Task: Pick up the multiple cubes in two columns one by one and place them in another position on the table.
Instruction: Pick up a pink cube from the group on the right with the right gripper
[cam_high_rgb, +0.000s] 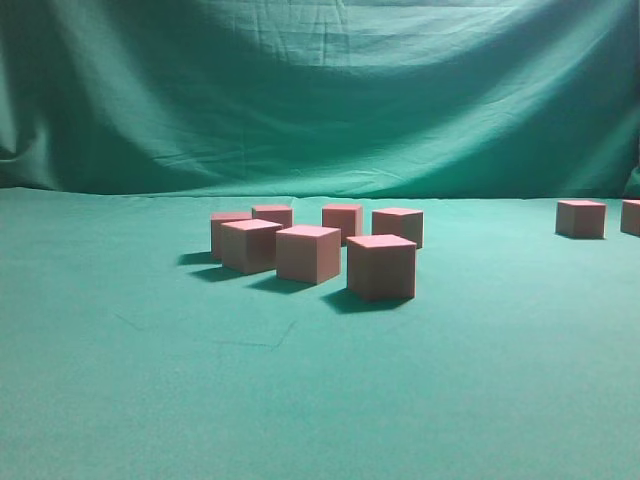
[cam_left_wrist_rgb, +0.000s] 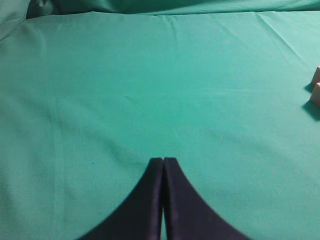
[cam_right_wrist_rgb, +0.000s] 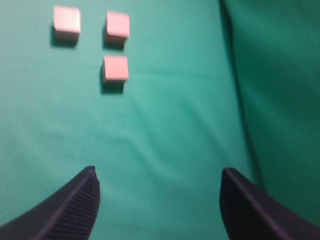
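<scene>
Several salmon-pink cubes stand in two rows on the green table (cam_high_rgb: 150, 380); the nearest cube (cam_high_rgb: 381, 266) is at the front right of the group. Two more cubes sit apart at the far right, one whole (cam_high_rgb: 581, 218) and one cut by the frame edge (cam_high_rgb: 631, 217). Neither gripper shows in the exterior view. My left gripper (cam_left_wrist_rgb: 163, 161) is shut over bare cloth with nothing between its fingers; two cube corners (cam_left_wrist_rgb: 316, 94) peek in at the right edge. My right gripper (cam_right_wrist_rgb: 160, 175) hangs open and empty above the cloth, well short of three cubes (cam_right_wrist_rgb: 116, 68) at the upper left.
A draped green backdrop (cam_high_rgb: 320, 90) closes off the far side of the table. In the right wrist view a darker fold of cloth (cam_right_wrist_rgb: 270, 75) runs down the right side.
</scene>
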